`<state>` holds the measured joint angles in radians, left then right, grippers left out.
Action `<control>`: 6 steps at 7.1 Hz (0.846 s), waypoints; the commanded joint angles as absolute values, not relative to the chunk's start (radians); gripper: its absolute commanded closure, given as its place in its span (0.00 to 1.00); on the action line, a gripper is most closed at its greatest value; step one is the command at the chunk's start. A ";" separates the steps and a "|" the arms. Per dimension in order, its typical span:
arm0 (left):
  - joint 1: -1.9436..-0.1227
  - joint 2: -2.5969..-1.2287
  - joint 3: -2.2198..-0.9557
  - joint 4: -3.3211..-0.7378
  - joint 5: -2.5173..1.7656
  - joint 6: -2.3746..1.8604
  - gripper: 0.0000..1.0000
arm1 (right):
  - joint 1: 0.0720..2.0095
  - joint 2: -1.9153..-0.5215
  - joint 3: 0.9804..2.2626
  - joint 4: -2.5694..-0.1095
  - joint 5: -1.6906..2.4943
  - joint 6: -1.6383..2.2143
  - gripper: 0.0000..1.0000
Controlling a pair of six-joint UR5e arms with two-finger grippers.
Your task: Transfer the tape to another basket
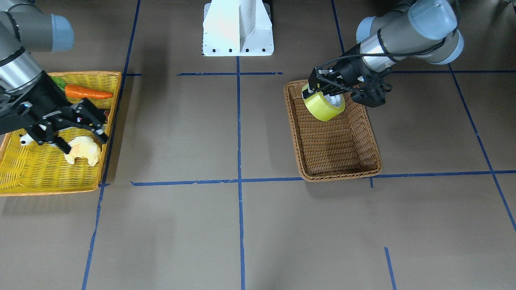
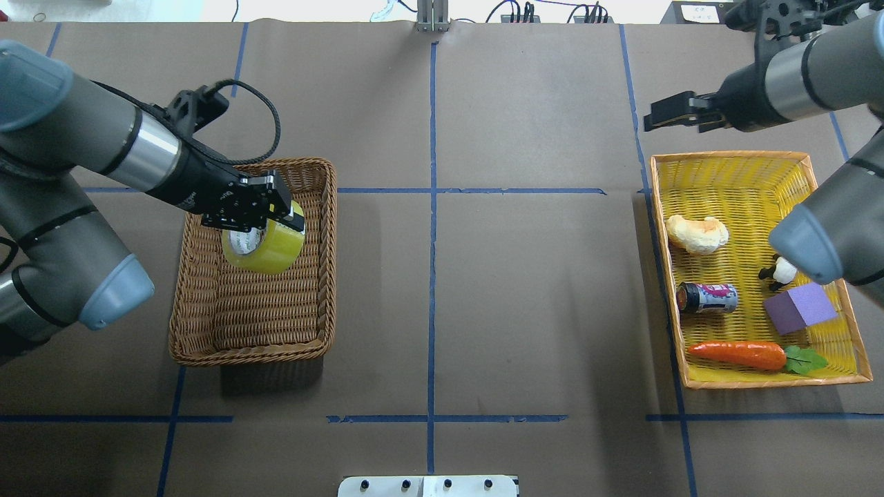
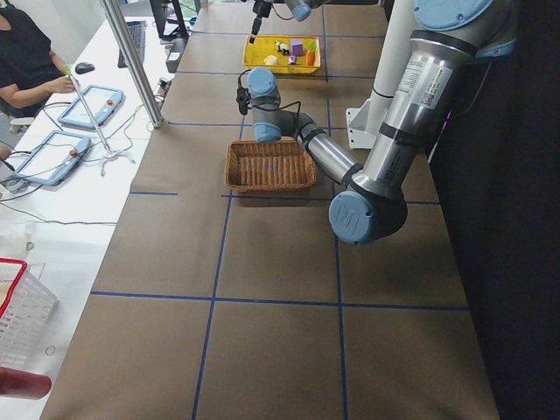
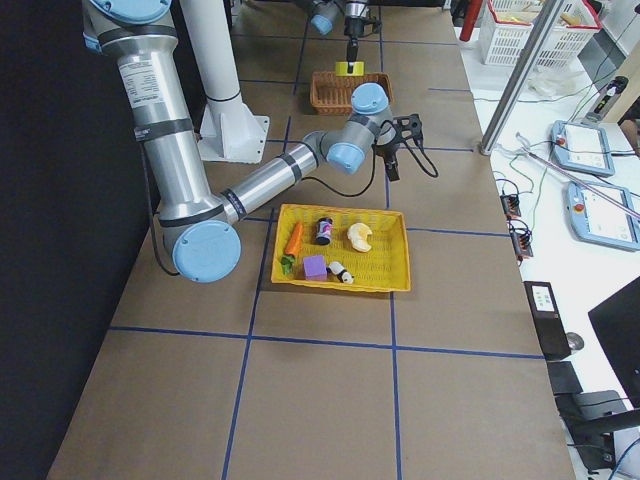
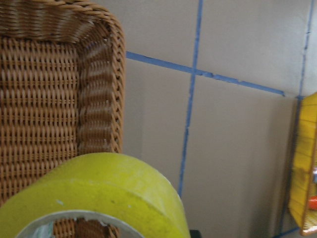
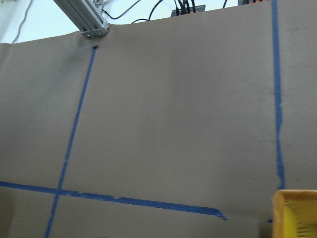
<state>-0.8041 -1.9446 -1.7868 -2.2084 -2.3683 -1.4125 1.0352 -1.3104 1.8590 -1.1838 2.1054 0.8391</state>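
Observation:
The yellow-green tape (image 1: 324,106) hangs tilted in my left gripper (image 1: 322,90), which is shut on its upper rim. It is held above the far half of the brown wicker basket (image 1: 342,175), clear of the basket floor. The overhead view shows the same: the tape (image 2: 266,248) under the left gripper (image 2: 266,214), over the basket (image 2: 248,355). The left wrist view shows the tape (image 5: 109,188) close below and the basket's corner (image 5: 114,74). My right gripper (image 1: 85,144) is open and empty, above the yellow tray's edge (image 1: 48,189).
The yellow tray (image 2: 760,157) at my right holds a croissant (image 2: 697,233), a can (image 2: 708,298), a purple block (image 2: 800,308), a carrot (image 2: 739,354) and a small black-and-white figure (image 2: 780,270). The white robot base (image 1: 238,28) stands at the table's middle edge.

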 commanded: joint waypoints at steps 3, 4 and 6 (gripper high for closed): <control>-0.709 -1.942 -1.807 -1.860 -2.158 -1.139 1.00 | 1.230 -1.361 1.908 -1.501 2.230 0.395 0.00; -0.683 -1.947 -1.815 -1.779 -2.107 -1.079 1.00 | 1.285 -1.371 1.902 -1.546 2.271 0.300 0.00; -0.648 -1.954 -1.815 -1.758 -2.056 -1.058 0.96 | 1.343 -1.374 1.901 -1.684 2.272 0.104 0.00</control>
<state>-0.6721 -1.9479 -1.8125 -1.7803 -2.0886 -1.0759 1.3036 -1.3701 1.9017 -1.6102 2.2646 0.2149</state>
